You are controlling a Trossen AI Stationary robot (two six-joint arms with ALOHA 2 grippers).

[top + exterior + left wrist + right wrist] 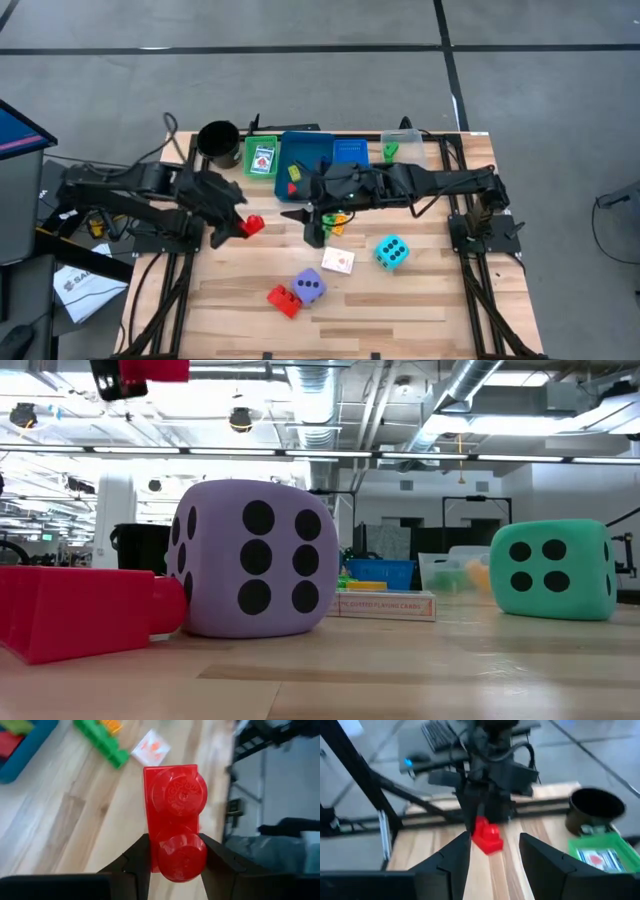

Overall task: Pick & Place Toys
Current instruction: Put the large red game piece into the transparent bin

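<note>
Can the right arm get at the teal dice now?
Probably yes. The right end effector holds nothing, and the teal dice sits alone on bare table nearby, with nothing between them.

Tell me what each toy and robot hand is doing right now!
left gripper: jaws shut on the red brick, up off the table.
right gripper: jaws open, holding nothing.
second red brick: lying on the table.
purple dice: resting on the table, six dots facing the low camera.
teal dice: resting on the table, four dots facing the low camera.
card: lying flat.
black cup: standing upright.
</note>
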